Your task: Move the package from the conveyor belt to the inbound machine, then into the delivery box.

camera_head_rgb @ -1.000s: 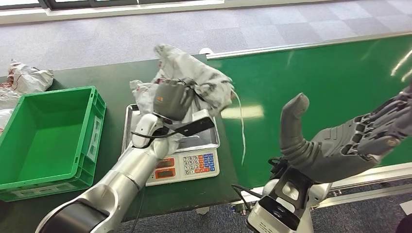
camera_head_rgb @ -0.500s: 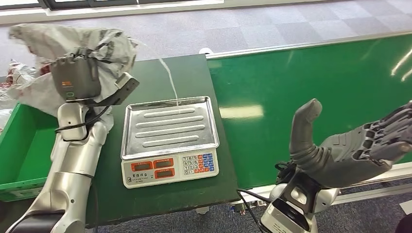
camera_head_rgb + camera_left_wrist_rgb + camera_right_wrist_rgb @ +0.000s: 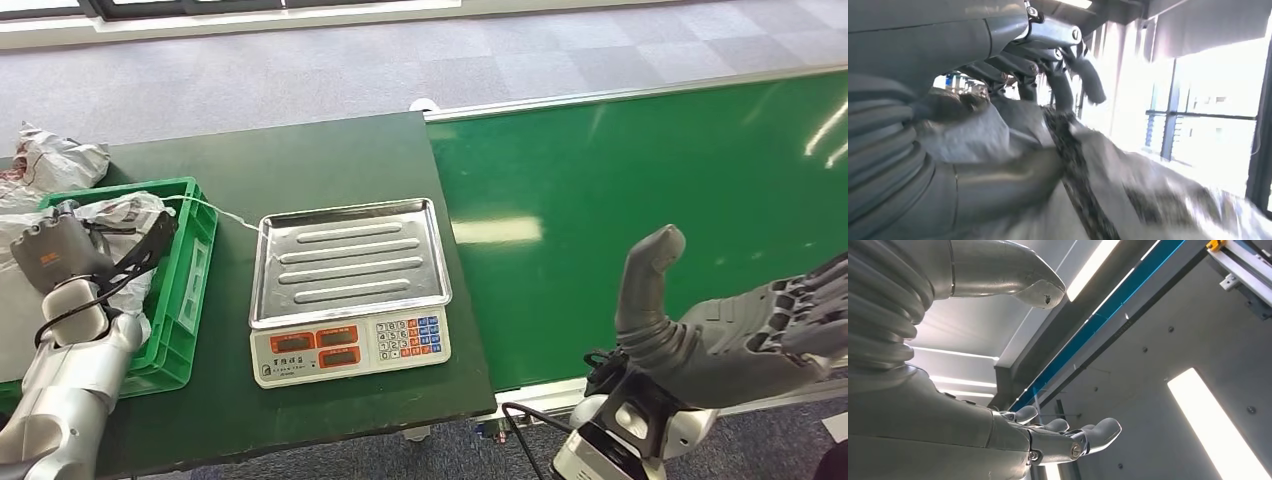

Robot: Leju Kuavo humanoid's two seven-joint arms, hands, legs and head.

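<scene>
The package (image 3: pixel 125 215), a crumpled grey-white plastic bag, hangs into the green delivery box (image 3: pixel 192 262) at the table's left end. My left hand (image 3: pixel 55 255) holds it over the box. In the left wrist view the thumb (image 3: pixel 998 180) and dark fingers (image 3: pixel 1063 85) close around the package (image 3: pixel 1108 195). A thin white strip trails from the bag toward the inbound machine (image 3: pixel 350 290), a weighing scale whose steel tray is bare. My right hand (image 3: pixel 740 325) is raised palm up at the front right with fingers apart, holding nothing; the right wrist view shows that hand (image 3: pixel 948 420) against the ceiling.
The green conveyor belt (image 3: pixel 650 160) runs along the right of the dark green table (image 3: pixel 320 160). Another crumpled bag (image 3: pixel 50 160) lies behind the box at the far left. Grey carpet lies beyond the table.
My left arm has swung left from above the scale and lowered the package into the green box. My right hand has sunk slightly.
</scene>
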